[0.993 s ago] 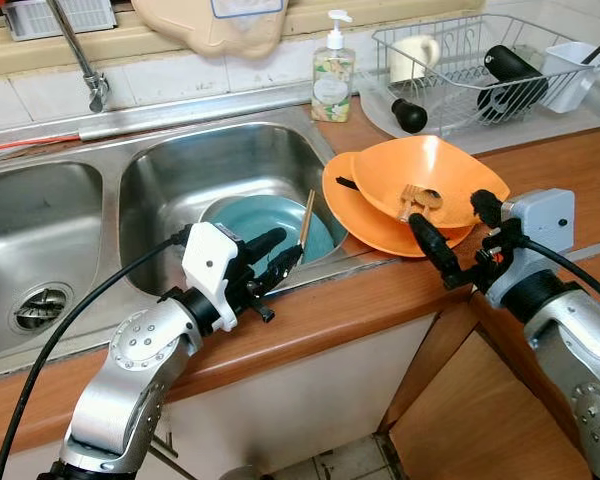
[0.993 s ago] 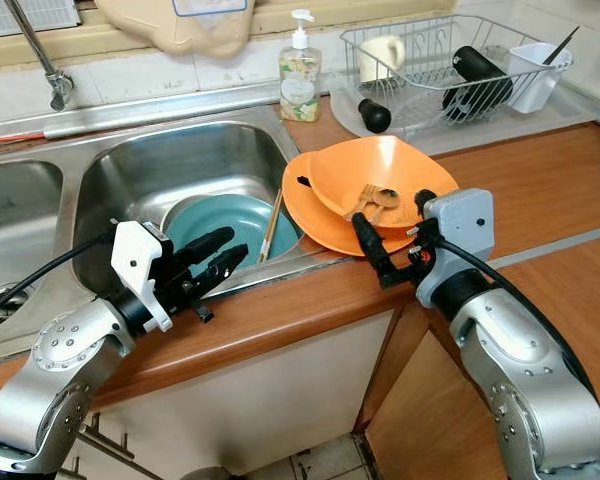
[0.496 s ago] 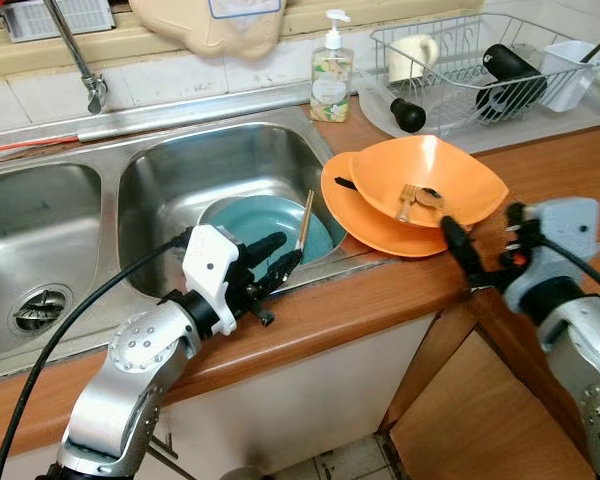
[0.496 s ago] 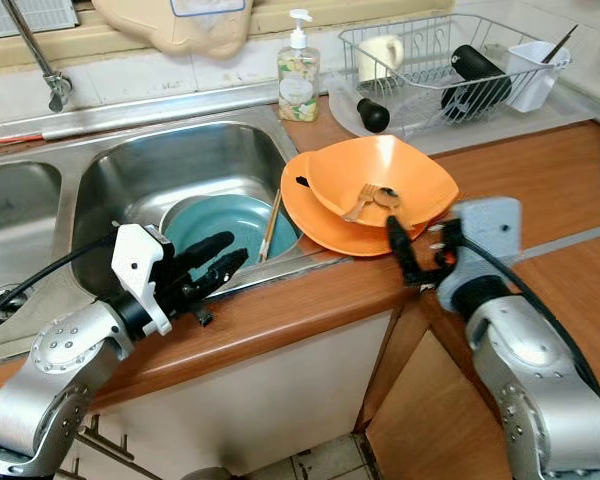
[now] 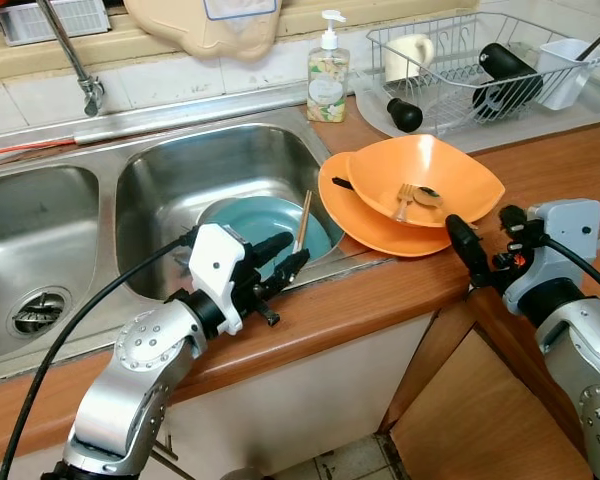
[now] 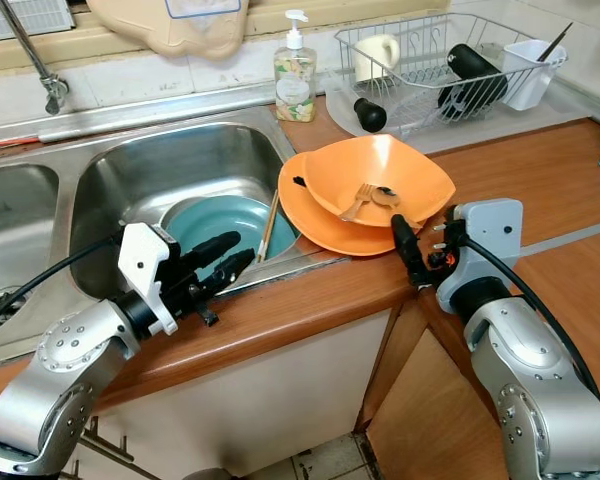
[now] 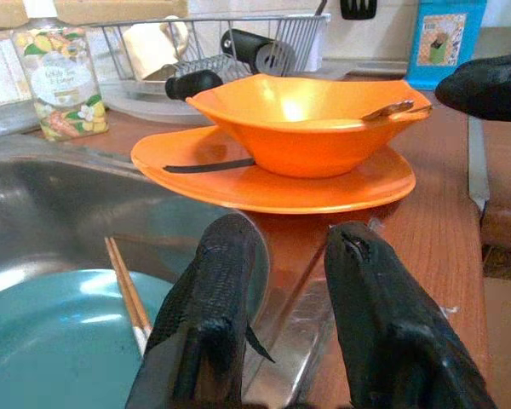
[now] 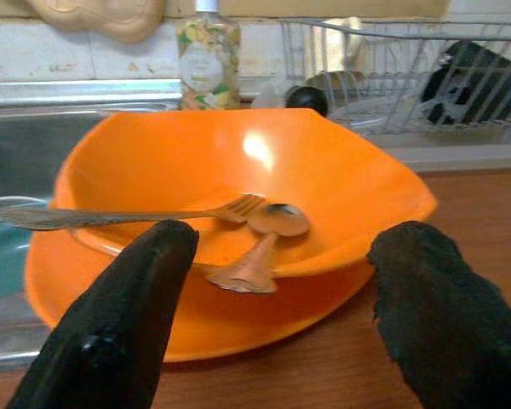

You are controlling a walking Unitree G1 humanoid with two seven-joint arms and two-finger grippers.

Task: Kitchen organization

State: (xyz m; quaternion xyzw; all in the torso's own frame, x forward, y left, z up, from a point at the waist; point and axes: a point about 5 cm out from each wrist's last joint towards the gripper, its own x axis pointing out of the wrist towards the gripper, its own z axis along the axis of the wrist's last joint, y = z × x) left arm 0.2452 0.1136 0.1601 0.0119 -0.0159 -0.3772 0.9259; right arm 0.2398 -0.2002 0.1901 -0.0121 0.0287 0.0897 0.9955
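Wooden counter (image 5: 570,170) runs along a steel double sink (image 5: 220,170), with tiled wall behind. On the right, the right gripper (image 8: 281,341) hovers at the counter's near edge with its fingers spread wide apart, empty, aimed at an orange bowl (image 5: 435,175) just beyond. That bowl holds a fork (image 8: 111,217) and a spoon (image 8: 260,247) and sits on an orange plate (image 5: 365,225) whose left rim overhangs the sink. On the left, the left gripper (image 7: 281,332) hangs over the sink's near rim, fingers slightly apart and holding nothing. Just past it, a teal plate (image 5: 250,225) lies in the right basin with chopsticks (image 5: 304,220) leaning on its right side. Farther back stand a soap bottle (image 5: 327,70) and, to the far right, a wire dish rack (image 5: 460,60) holding a mug (image 5: 408,55) and a white cup (image 5: 565,65).
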